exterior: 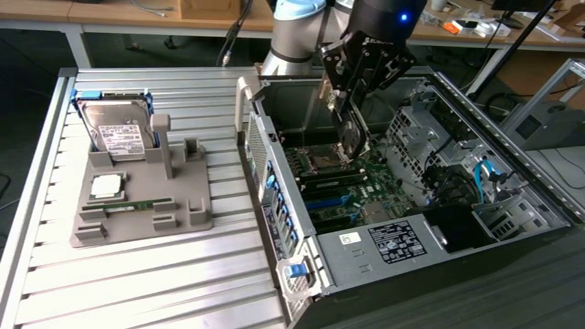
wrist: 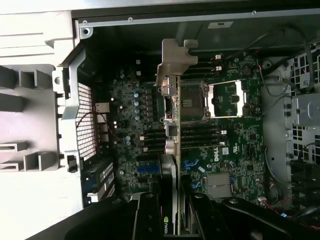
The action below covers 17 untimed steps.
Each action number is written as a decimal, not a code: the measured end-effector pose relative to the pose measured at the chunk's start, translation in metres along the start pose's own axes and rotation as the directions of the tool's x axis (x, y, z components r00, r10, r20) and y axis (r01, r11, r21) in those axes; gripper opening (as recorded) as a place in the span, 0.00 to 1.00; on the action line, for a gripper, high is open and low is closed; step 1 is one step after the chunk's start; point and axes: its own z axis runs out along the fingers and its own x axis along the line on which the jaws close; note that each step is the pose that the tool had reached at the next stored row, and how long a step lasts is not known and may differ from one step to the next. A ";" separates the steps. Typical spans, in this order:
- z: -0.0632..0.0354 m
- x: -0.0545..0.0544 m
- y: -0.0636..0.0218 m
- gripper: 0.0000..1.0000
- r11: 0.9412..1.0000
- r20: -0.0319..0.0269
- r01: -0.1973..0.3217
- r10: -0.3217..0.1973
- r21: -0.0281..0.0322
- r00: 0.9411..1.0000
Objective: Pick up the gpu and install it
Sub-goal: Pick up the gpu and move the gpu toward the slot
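My gripper point(exterior: 350, 96) hangs over the open computer case point(exterior: 274, 205) and is shut on the gpu point(exterior: 351, 137). The card is held upright by its edge, with its lower end well above the motherboard point(exterior: 352, 188). In the wrist view the gpu point(wrist: 176, 145) appears edge-on, a thin green board with a black cooler. Its silver bracket point(wrist: 175, 62) sits at the end far from my fingers point(wrist: 147, 220). Below it lie the processor socket point(wrist: 220, 100) and the blue expansion slots point(wrist: 147, 169).
On the exterior view's left, a grey fixture point(exterior: 183, 205) on the slatted table holds a hard drive point(exterior: 119, 130), a processor chip point(exterior: 106, 185) and a RAM stick point(exterior: 128, 204). Inside the case, the drive cage point(exterior: 429, 137) and power supply point(exterior: 393, 240) flank the board.
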 end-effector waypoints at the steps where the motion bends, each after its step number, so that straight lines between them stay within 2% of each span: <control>1: 0.0014 -0.004 0.0002 0.27 1.000 0.000 0.000 0.000 0.000 1.000; 17: 0.0102 -0.031 0.0019 0.27 1.000 0.000 0.000 0.000 0.001 1.000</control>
